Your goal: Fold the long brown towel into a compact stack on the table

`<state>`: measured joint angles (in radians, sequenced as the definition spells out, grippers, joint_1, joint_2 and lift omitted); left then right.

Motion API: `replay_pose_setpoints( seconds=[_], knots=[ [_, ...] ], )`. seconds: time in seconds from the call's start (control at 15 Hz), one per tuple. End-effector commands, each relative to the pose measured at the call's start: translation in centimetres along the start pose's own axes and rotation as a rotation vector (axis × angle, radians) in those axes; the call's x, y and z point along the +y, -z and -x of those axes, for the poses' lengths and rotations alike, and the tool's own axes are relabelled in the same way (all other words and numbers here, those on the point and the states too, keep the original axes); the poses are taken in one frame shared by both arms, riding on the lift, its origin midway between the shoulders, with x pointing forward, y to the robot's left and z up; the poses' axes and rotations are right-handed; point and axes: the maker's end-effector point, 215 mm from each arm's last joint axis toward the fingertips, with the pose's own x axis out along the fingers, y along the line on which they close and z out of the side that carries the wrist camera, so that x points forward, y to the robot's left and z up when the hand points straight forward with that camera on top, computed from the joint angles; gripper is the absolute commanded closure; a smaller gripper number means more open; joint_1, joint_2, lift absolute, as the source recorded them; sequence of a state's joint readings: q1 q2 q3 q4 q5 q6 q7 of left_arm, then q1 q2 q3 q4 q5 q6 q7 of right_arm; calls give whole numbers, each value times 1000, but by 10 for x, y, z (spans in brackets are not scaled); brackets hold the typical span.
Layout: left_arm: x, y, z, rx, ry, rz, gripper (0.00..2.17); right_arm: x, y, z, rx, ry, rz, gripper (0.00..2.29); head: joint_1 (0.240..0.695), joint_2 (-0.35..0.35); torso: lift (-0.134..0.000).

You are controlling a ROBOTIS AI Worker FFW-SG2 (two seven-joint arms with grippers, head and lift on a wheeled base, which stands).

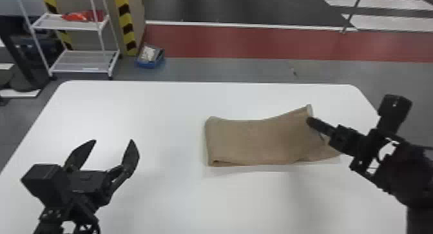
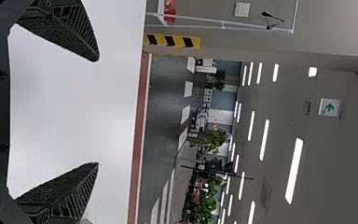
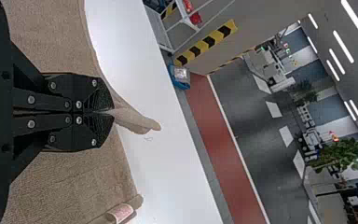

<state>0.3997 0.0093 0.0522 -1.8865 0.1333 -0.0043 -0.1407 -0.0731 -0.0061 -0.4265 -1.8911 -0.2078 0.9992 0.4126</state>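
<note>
The brown towel (image 1: pixel 254 141) lay on the white counter (image 1: pixel 145 104), a bit to the right of the middle. It was longer from left to right than from near to far. Its left end was square and lay flat. Near its right end, the far edge went up in a slope to the right tool (image 1: pixel 308 120), and the cloth there was bunched up. In the right wrist view, the right tool (image 3: pixel 113 112) was closed tight, pinching a bit of the towel, and a little flap poked out past its tips. A small pale tag (image 3: pixel 120 213) showed on the cloth near there.

The left tool (image 1: pixel 113 141) was wide open over the left side of the counter, well apart from the towel. Only the right tool was in the way, right at the cloth.

Past the counter's far side were a white rack (image 1: pixel 69 27) with a red thing (image 1: pixel 83 15) on it, a yellow and black striped post (image 1: pixel 125 11), and a blue box (image 1: pixel 149 65) on the floor.
</note>
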Motion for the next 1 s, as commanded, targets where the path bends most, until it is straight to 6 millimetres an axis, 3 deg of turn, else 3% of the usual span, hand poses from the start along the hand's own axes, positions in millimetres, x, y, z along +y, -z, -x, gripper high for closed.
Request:
replay_pose_setpoints(
  seconds=[0.0, 0.2, 0.27, 0.33, 0.47, 0.67, 0.93],
  knots=[
    [-3, 0, -1, 0, 4, 2, 73, -3, 18, -21, 21, 2, -8, 1423, 695, -96, -123],
    [2, 2, 2, 4, -3, -2, 76, 1, 7, -27, 3, -3, 1, 1423, 695, -94, -123],
    [2, 2, 2, 4, -3, -2, 76, -2, -3, -20, -11, 0, -4, 1423, 695, -92, -123],
    [2, 2, 2, 4, -3, -2, 76, -11, -28, -2, -46, 7, -18, 1423, 695, -89, -123],
    [3, 2, 2, 2, -5, -1, 76, -45, -45, 21, -64, 56, -40, 1423, 695, -101, -123],
    [-3, 5, 0, 5, 5, 5, 76, -72, -21, -1, -23, 90, -73, 1423, 695, -157, -123],
    [2, 8, 5, 14, -4, 2, 76, -75, -16, -12, -14, 96, -76, 1399, 695, -175, -123]
  ],
)
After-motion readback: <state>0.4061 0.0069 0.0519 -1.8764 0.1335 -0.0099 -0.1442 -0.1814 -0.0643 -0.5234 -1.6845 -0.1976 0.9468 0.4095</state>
